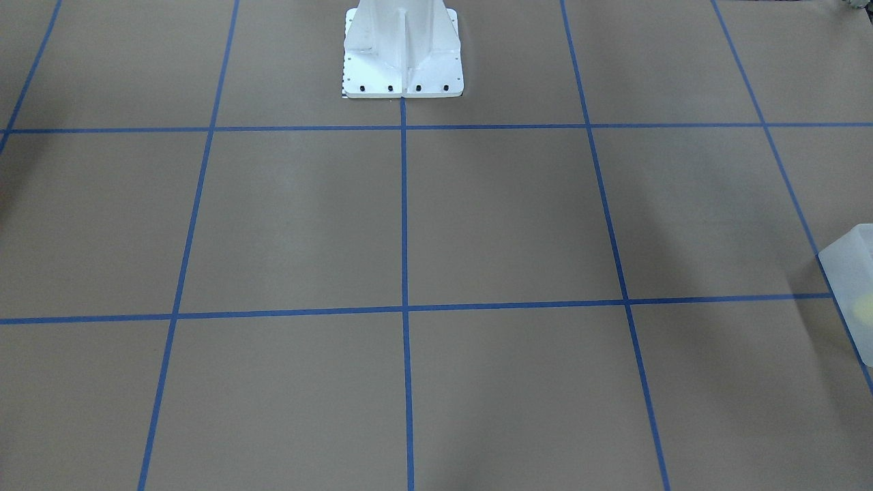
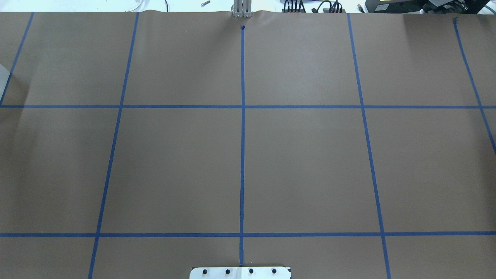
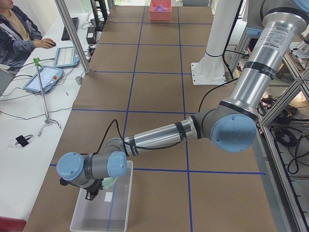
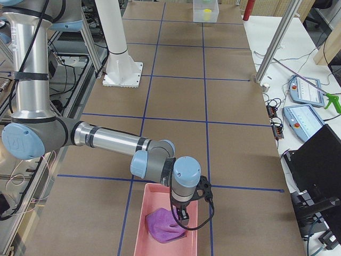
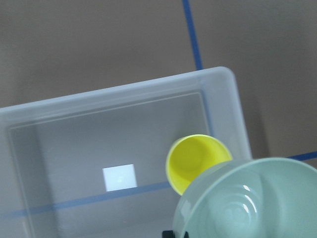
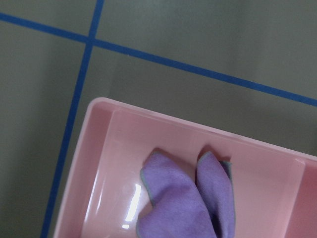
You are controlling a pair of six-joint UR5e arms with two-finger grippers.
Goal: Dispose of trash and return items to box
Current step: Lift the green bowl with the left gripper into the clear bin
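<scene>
In the left wrist view the translucent white box (image 5: 228, 99) lies below me with the yellow cup (image 5: 195, 158) standing inside near its right wall. The mint-green bowl (image 5: 247, 203) fills the lower right, close to the camera and above the box, held up by my left gripper (image 3: 94, 193); the fingers themselves are hidden. The box (image 3: 96, 217) also shows at the table's near end in the exterior left view. My right gripper (image 4: 181, 217) hangs over a pink tray (image 4: 154, 234); I cannot tell whether it is open or shut.
A purple cloth (image 6: 183, 198) lies in the pink tray (image 6: 109, 148). The white pedestal (image 1: 402, 61) stands at the table's middle edge. A corner of the box (image 1: 852, 273) shows at the front view's right edge. An operator (image 3: 14, 34) sits beside the table.
</scene>
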